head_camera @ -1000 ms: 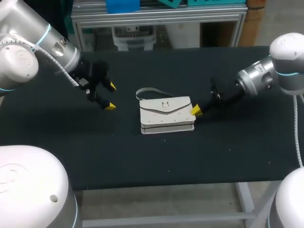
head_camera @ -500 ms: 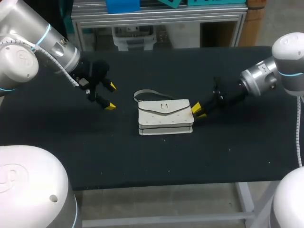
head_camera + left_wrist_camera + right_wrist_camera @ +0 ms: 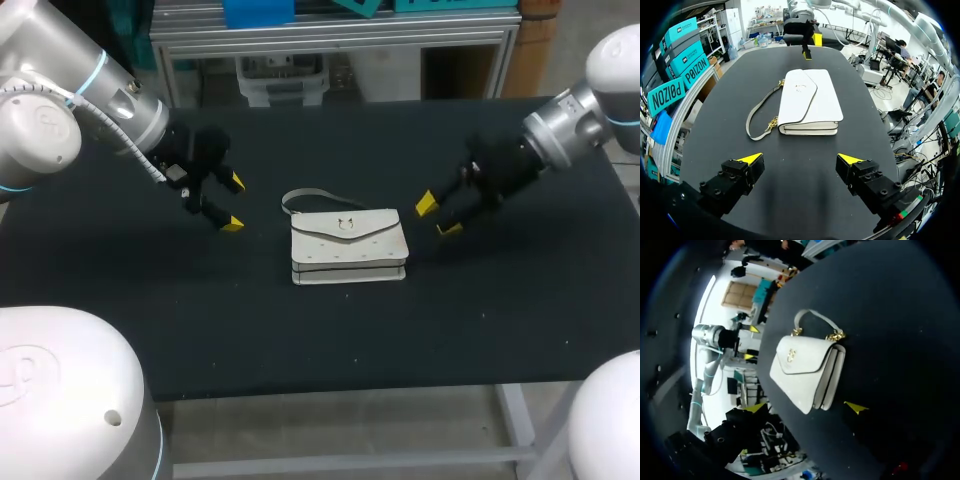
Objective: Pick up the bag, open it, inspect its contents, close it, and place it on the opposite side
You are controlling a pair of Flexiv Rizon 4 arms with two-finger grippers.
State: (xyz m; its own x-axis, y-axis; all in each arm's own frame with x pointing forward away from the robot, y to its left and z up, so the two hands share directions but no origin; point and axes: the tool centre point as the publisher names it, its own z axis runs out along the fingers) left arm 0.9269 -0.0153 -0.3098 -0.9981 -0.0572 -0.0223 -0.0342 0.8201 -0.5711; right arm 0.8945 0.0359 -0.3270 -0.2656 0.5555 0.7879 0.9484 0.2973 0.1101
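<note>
Bag (image 3: 349, 245) lies closed on the table (image 3: 300, 330) between left gripper (image 3: 234, 203) and right gripper (image 3: 438, 217) — both spread, touching nothing. The right one has just let go of its edge and backed off.

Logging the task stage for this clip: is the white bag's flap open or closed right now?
Closed. The flap lies flat against the bag in all three views; nothing inside shows.
</note>
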